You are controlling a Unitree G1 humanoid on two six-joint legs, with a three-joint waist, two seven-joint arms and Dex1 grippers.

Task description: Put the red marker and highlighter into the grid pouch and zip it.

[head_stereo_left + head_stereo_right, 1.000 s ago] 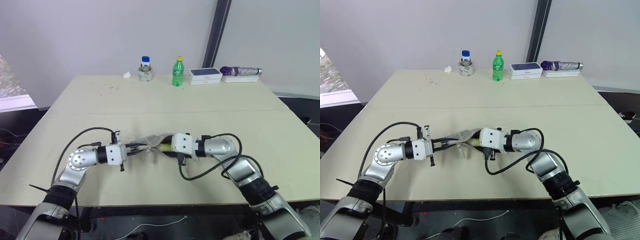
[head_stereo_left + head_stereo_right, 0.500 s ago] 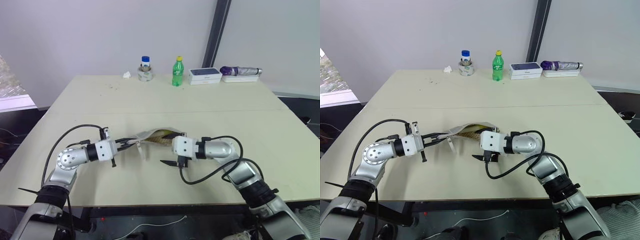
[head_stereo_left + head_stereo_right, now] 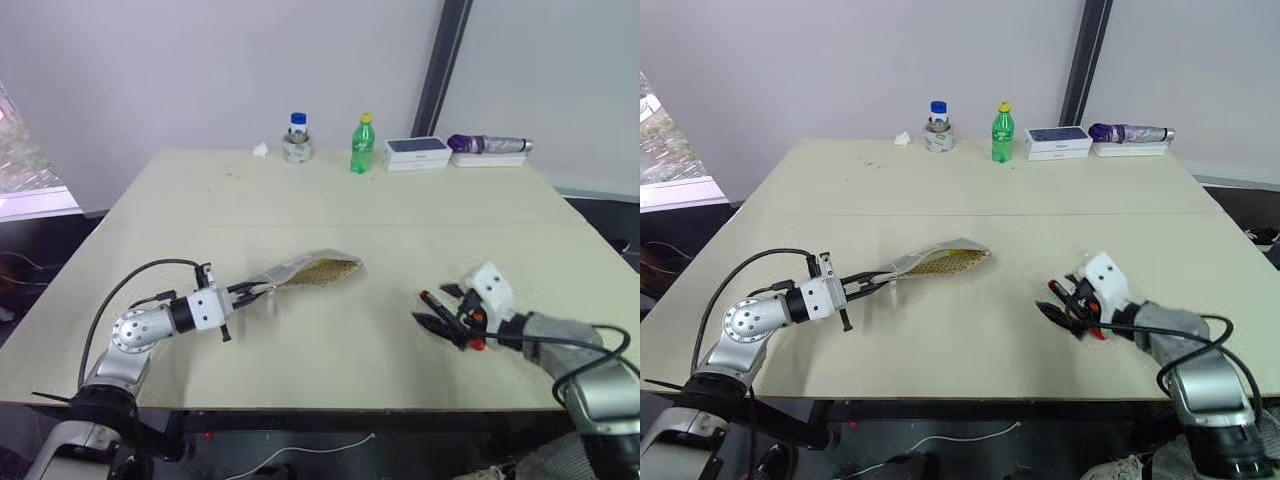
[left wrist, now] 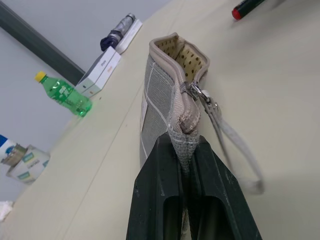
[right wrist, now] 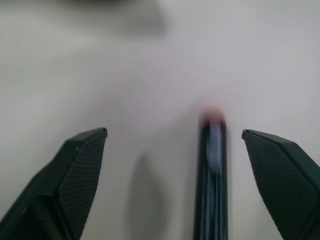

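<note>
**Pouch gripped at zipper end; red marker under open right pincer**

The grid pouch point(image 3: 305, 270) is soft fabric, light and limp; it sags unless held by its stiff zipper seam. The left pincer point(image 4: 189, 150) is clamped on that seam beside the pull tab, mouth open and raised off the bench point(image 3: 300, 200). The red marker point(image 3: 447, 313) is slim, rigid and probably smooth, likely to roll; mid-barrel is the sound hold. The right pincer point(image 5: 175, 150) stands wide apart, straddling it without holding it.

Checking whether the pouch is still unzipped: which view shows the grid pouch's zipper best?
The left wrist view: the grid pouch fills it, mouth gaping, zipper pull visible, pinched by the left gripper. Both eye views show it side-on; the zipper is too small to tell.
</note>
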